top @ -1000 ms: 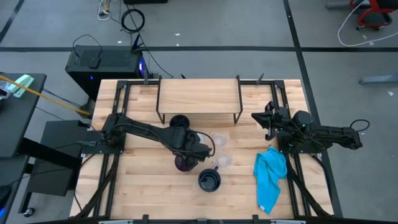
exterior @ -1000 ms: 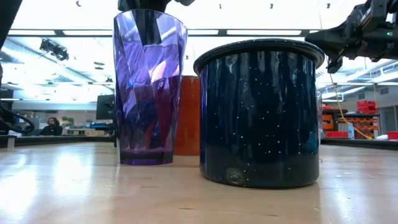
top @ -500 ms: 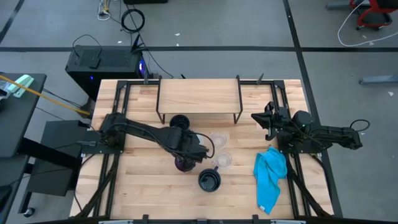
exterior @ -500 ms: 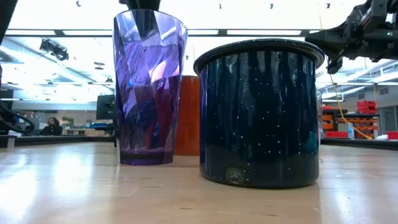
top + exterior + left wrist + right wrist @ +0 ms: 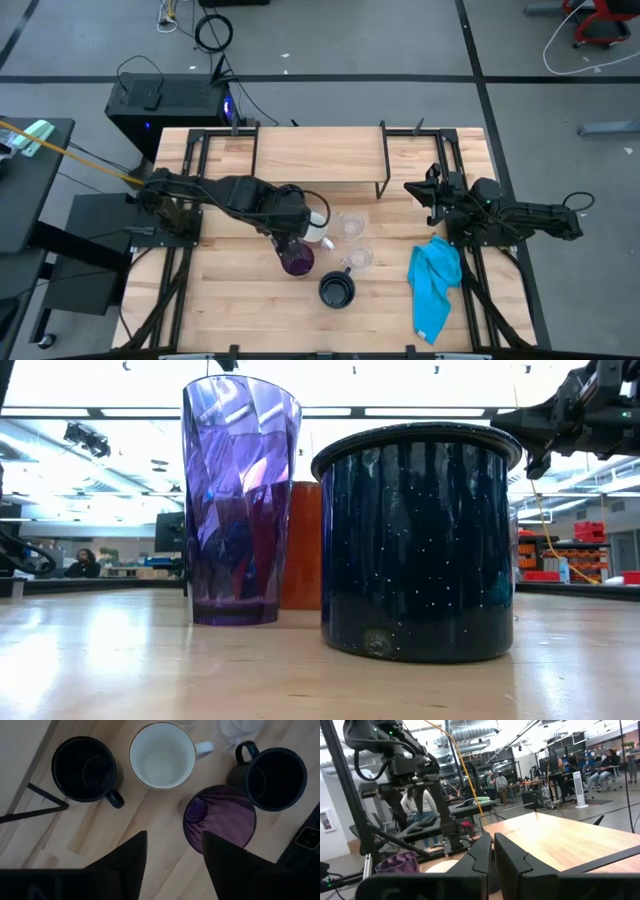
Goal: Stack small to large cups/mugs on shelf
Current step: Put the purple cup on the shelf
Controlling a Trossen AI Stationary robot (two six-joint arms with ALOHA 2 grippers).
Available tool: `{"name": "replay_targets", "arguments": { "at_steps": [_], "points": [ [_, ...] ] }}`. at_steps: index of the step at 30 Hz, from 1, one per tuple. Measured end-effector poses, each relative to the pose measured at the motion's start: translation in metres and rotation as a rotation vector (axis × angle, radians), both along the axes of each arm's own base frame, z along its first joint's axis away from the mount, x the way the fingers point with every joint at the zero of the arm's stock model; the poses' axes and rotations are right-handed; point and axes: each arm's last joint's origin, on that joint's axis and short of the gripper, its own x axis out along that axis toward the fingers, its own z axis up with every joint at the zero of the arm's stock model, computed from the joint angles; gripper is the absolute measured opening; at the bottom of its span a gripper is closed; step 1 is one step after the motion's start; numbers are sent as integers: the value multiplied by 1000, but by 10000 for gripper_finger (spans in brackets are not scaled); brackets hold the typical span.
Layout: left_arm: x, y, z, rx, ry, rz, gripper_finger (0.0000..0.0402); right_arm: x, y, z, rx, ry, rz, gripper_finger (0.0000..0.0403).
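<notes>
The purple tumbler (image 5: 297, 261) stands upright on the table; it also shows in the left wrist view (image 5: 220, 817) and the low view (image 5: 240, 500). The white-and-orange mug (image 5: 162, 755) stands just beyond it. One dark mug (image 5: 85, 769) stands near the shelf's leg, the other dark mug (image 5: 337, 291) nearer the front. Two clear glasses (image 5: 352, 224) (image 5: 360, 258) stand to the right. The wooden shelf (image 5: 320, 155) is at the far side. My left gripper (image 5: 172, 850) hovers open above the cups, touching nothing. My right gripper (image 5: 425, 195) waits shut at the right.
A blue cloth (image 5: 435, 280) lies crumpled at the right front. The shelf's black legs (image 5: 40, 800) stand beside the far dark mug. People and desks show in the room beyond the table.
My left gripper has risen out of the purple tumbler and drawn back toward the table's left and far side. The tumbler stays upright where it was. The white-and-orange mug, covered by the arm before, now shows from above.
</notes>
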Motion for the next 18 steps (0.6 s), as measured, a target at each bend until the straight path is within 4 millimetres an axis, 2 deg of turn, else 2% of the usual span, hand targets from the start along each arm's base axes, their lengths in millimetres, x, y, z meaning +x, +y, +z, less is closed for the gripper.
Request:
{"name": "replay_targets", "arguments": {
  "at_steps": [4,7,11,18],
  "points": [
    [12,-6,-13,6,-42,-43,212,0,0,-2,11,15,2,29],
    [19,-11,-37,1,-42,-87,210,1,0,-3,26,22,8,29],
    [16,-13,-65,-34,0,-124,203,1,0,-3,27,24,16,29],
    [-4,-6,-69,-66,-34,-106,204,1,0,-2,30,19,17,29]
  ]
}}
